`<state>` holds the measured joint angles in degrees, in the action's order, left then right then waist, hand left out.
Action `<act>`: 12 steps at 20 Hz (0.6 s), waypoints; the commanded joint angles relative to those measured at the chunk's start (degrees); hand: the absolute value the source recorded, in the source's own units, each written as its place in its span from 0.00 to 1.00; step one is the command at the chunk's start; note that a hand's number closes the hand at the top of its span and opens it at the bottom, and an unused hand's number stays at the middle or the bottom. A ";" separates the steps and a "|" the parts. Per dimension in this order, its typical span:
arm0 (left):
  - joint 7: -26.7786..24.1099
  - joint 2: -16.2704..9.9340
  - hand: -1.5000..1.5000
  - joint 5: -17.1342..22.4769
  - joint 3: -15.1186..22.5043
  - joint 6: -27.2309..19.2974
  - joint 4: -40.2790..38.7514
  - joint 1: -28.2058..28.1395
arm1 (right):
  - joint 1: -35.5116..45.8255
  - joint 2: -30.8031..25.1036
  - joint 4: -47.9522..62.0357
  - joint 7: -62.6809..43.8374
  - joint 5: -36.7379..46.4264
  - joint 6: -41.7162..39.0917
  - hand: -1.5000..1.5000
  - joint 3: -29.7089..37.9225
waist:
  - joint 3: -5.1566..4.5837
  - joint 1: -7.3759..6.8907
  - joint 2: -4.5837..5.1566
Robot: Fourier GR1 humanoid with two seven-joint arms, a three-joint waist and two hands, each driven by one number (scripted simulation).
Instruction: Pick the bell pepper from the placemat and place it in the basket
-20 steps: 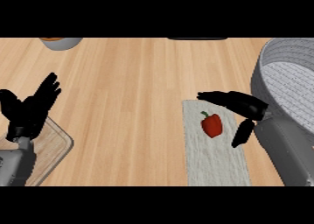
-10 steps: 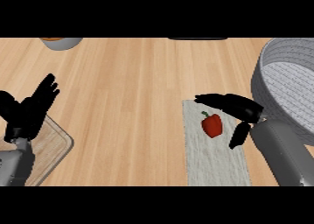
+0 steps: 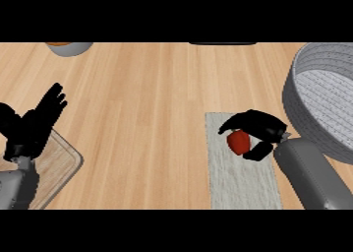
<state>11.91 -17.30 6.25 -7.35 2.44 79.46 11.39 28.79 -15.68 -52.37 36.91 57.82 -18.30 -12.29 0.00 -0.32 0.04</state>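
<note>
A red bell pepper [image 3: 238,142] lies on the pale grey placemat [image 3: 237,182] at the lower right of the counter. My right hand [image 3: 262,127] is over it, fingers curled round its far side and thumb against its near side. The large grey woven basket [image 3: 331,98] stands just right of the mat, partly cut off by the view's right edge. My left hand [image 3: 30,125] rests open with fingers up at the left.
A wooden board [image 3: 52,162] with a clear rim lies under the left forearm. A grey bowl [image 3: 69,47] sits at the far left edge, and a dark object [image 3: 222,43] shows at the far middle edge.
My right hand has moved down onto the pepper and its fingers and thumb have curled in round it. The left hand has stayed put.
</note>
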 commanded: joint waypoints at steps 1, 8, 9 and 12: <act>0.06 1.04 0.50 -1.71 0.28 -0.58 -1.75 1.61 | -0.67 1.01 -1.62 -0.31 3.30 1.00 1.00 -1.71 | 0.00 0.25 -0.03; -1.07 2.13 0.50 -2.54 -0.23 -0.06 0.07 -0.86 | -0.48 2.71 -0.37 1.51 5.64 2.18 1.00 -1.21 | -0.01 0.17 -0.06; -2.91 -0.70 0.50 -0.17 -2.11 3.02 -3.38 -0.09 | 2.87 6.46 5.77 -10.94 3.50 4.86 1.00 5.05 | -0.05 -0.26 0.27; 0.81 0.73 0.50 -1.15 -1.29 -0.46 0.17 1.00 | 3.60 9.49 6.48 -30.25 -0.64 9.57 1.00 16.87 | -0.02 0.76 0.06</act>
<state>12.44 -16.40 4.85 -7.92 2.50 79.30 12.40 31.04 -9.51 -47.87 22.61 60.18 -12.37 -4.78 -0.17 -0.20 -0.06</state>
